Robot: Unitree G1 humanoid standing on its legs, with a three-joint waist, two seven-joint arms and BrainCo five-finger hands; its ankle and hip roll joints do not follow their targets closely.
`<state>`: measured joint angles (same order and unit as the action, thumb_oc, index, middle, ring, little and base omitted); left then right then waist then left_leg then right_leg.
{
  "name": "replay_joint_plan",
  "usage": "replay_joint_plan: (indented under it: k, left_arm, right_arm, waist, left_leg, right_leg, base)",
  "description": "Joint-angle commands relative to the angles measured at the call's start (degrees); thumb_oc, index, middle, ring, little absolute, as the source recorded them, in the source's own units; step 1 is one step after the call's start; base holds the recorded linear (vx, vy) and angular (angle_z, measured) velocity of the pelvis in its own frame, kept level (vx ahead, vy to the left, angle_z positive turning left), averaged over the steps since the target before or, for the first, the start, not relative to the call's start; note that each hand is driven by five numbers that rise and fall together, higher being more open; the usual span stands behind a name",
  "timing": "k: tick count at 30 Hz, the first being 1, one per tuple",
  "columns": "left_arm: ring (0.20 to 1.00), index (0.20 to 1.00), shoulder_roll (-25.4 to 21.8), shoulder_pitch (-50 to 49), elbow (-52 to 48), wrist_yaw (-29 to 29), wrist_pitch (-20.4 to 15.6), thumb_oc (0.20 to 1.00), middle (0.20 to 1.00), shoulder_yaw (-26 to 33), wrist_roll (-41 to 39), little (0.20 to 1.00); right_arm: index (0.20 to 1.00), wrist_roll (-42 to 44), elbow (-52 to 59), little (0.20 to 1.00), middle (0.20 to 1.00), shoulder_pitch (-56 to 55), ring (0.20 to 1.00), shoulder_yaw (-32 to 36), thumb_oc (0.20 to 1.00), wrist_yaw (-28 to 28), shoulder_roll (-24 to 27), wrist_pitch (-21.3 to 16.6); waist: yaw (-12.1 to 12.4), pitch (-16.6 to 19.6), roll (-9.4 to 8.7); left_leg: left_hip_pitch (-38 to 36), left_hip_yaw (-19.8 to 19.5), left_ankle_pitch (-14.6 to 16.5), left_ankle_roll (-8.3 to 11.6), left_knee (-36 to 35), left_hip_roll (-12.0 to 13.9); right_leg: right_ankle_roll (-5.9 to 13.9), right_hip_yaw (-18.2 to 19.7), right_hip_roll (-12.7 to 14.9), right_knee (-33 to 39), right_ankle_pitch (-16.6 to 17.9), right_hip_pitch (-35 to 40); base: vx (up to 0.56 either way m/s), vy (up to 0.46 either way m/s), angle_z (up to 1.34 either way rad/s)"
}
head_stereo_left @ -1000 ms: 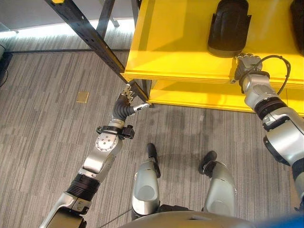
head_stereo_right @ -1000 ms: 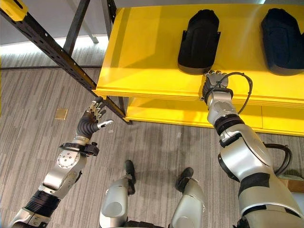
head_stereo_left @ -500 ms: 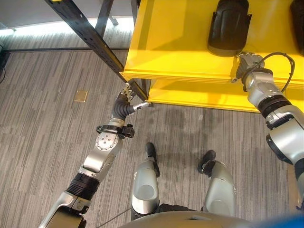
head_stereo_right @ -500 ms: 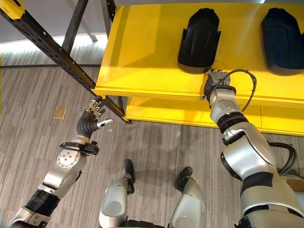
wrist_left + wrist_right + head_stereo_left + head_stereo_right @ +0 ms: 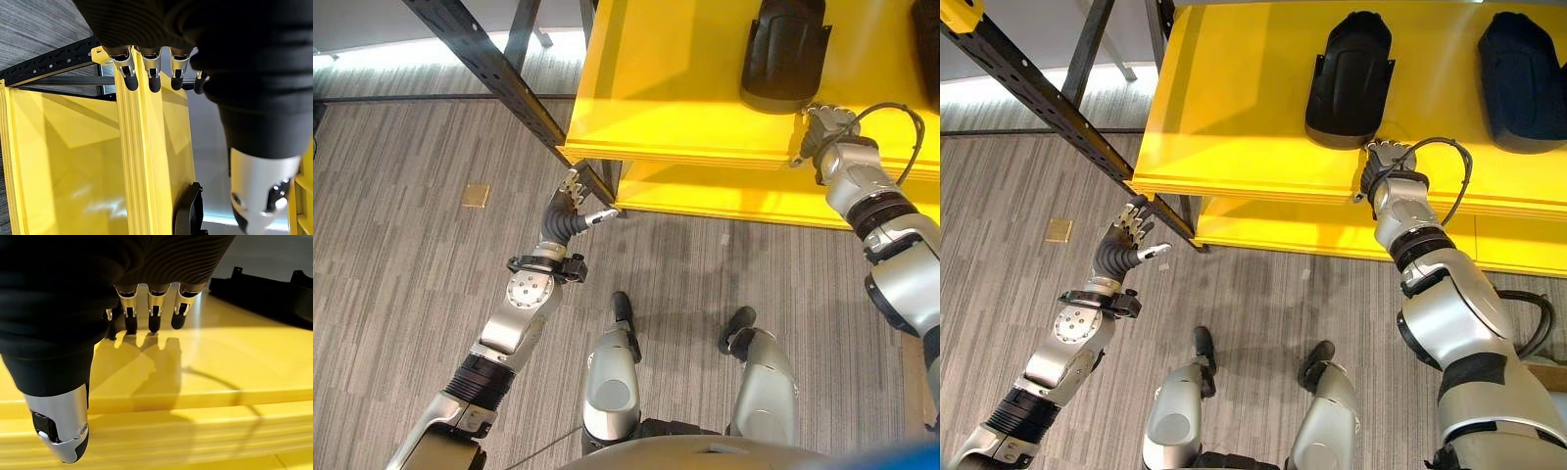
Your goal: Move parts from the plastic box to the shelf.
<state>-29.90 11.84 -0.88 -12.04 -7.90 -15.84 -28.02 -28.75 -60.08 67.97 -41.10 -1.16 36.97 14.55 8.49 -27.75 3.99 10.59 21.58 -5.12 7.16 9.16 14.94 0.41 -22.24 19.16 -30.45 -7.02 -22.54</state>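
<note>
At the front edge of the yellow shelf [image 5: 1253, 108], the right hand [image 5: 1387, 160] hovers above the top board with its fingers [image 5: 153, 318] hanging loose and fairly straight, holding nothing; the thumb [image 5: 61, 428] stands apart from them, out over the shelf's front lip. Just beyond the fingertips, and close to them without touching, lies a black moulded part [image 5: 1349, 78] on the top board, its near end the closest thing to this hand. The right wrist view shows a second black part as a dark low shape past the fingers, with bare yellow board between. Further along the board, away from the hand toward the robot's right, lies this second black part [image 5: 1520, 70], well apart from the first.

The left hand [image 5: 573, 201] is held up off the floor near the shelf's left front corner, fingers spread and relaxed, thumb sticking out toward the shelf, nothing in it. In its own wrist view the fingers [image 5: 127, 73] point toward the yellow edge of the shelf. Just beyond this hand stands the dark perforated shelf post [image 5: 499, 73], running slantwise past the corner. Below the top board a lower yellow board [image 5: 724, 196] shows. Out to the left of the left hand, well apart on the grey striped floor [image 5: 401, 264], sits a small brass-coloured floor plate [image 5: 476, 195].
</note>
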Motion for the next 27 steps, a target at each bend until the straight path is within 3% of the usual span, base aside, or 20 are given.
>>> replay_joint_plan:
  k: [1,13,22,27]
  left_arm:
    - [1.0,1.0,-2.34,1.22,-5.84,-1.32,-1.91,1.0,1.0,-0.07,0.1,1.0]
    - [1.0,1.0,-2.17,0.29,-7.05,-2.1,-1.14,1.0,1.0,0.83,-0.35,1.0]
    - [1.0,1.0,-1.7,-0.06,-7.01,-1.99,-1.88,1.0,1.0,1.18,-0.29,1.0]
    - [1.0,1.0,-1.5,-0.81,-7.76,-2.72,-1.93,1.0,1.0,2.46,-0.16,1.0]
  right_arm:
    - [1.0,-0.17,-3.16,1.0,1.0,7.56,1.0,-1.22,1.0,-1.53,7.24,4.22]
    - [1.0,-0.03,-0.3,1.0,1.0,6.65,1.0,-0.08,1.0,0.9,8.81,7.01]
    - [1.0,6.42,0.36,1.0,1.0,1.35,1.0,3.51,1.0,-1.68,7.4,8.81]
    - [1.0,14.26,6.44,1.0,1.0,-6.61,1.0,9.14,1.0,-5.22,6.46,3.46]
  waist:
    - [-0.29,-2.02,0.05]
    - [-1.19,-2.01,-0.32]
    - [-1.99,-2.02,-0.42]
    - [-3.61,-2.0,-0.89]
  left_leg:
    - [0.12,0.46,5.91,0.81,4.95,3.41]
    - [-0.93,1.43,5.78,0.8,4.29,3.59]
    - [-1.15,1.83,6.05,0.52,4.23,3.33]
    - [-2.08,2.46,6.36,0.31,3.96,3.33]
  right_leg:
    - [4.22,-0.72,2.0,-4.06,-5.41,3.78]
    - [3.97,-0.52,1.46,-3.86,-5.69,4.15]
    - [3.91,0.12,0.89,-3.31,-5.66,4.25]
    - [4.0,0.71,0.28,-2.35,-5.51,5.06]
  base:
    - [0.0,0.0,0.0]
    - [0.0,0.003,-0.01]
    - [-0.01,0.005,-0.02]
    - [-0.01,0.027,-0.02]
